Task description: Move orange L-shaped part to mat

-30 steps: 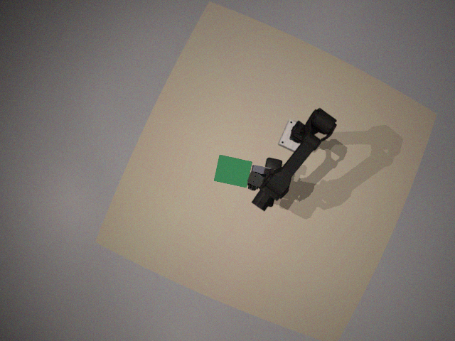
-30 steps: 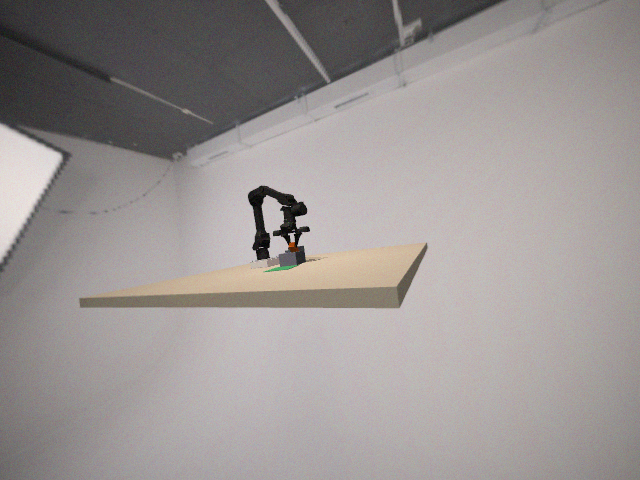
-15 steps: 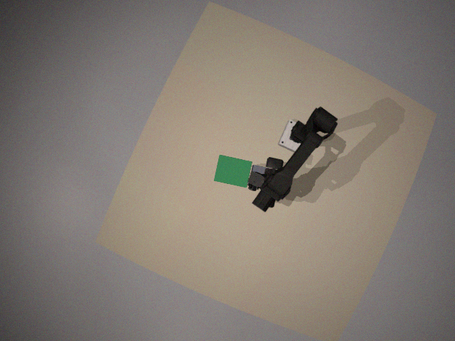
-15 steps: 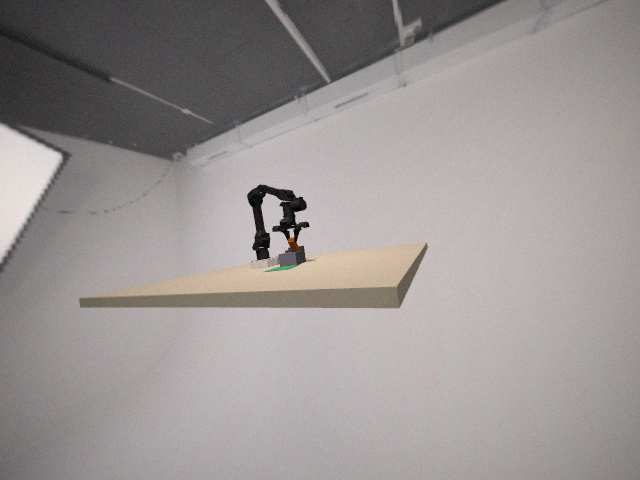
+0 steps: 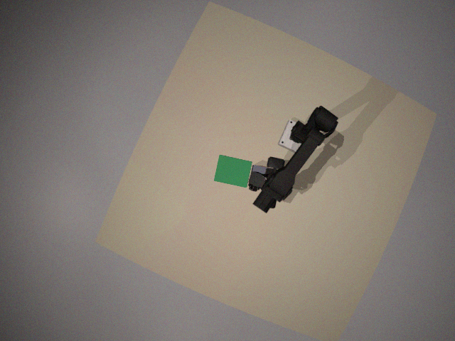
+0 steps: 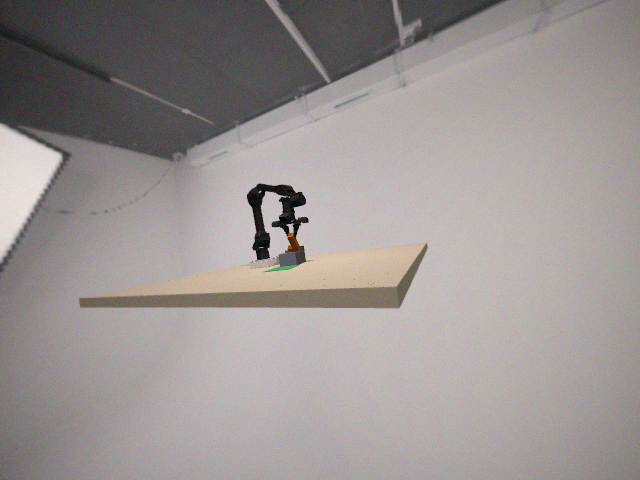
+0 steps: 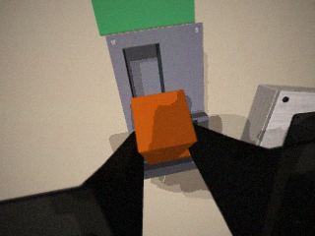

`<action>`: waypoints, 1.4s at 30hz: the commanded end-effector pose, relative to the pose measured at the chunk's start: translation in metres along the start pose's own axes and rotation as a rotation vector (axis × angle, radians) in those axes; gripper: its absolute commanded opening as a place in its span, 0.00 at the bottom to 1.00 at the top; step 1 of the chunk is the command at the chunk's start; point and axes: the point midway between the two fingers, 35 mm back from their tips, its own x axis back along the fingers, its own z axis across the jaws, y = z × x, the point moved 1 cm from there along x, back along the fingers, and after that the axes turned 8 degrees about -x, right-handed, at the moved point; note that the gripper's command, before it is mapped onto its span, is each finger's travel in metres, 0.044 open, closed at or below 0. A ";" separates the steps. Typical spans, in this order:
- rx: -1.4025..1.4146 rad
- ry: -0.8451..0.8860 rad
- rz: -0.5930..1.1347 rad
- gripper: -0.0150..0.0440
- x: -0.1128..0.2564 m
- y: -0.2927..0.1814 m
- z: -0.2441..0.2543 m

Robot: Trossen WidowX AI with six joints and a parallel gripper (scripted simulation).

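My gripper (image 6: 292, 233) (image 7: 161, 132) is shut on the orange part (image 6: 293, 243) (image 7: 157, 110). The part stands steeply, slightly tilted, between the fingers, over the grey tray (image 5: 260, 169) (image 6: 290, 259) (image 7: 185, 64). Its lower end is at or just above the tray's top; I cannot tell whether it still touches. In the wrist view the pocket shows empty beyond the part, and the part hides the middle of it. In the top view the arm hides the part and the fingertips. The green mat (image 5: 233, 171) (image 6: 279, 269) (image 7: 148, 16) lies flat beside the tray and is bare.
The arm's pale metal base plate (image 5: 286, 138) (image 6: 262, 264) (image 7: 270, 115) is near the tray, to its right in the wrist view. The tan table top (image 5: 183, 220) (image 6: 330, 273) carries the tray, mat and arm.
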 end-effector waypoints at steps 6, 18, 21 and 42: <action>-0.003 0.009 0.000 0.25 0.017 0.000 0.001; -0.003 0.009 0.000 0.25 0.026 0.000 0.001; -0.003 0.009 0.000 0.25 0.027 0.002 0.001; -0.004 0.009 -0.008 0.25 0.023 0.089 0.003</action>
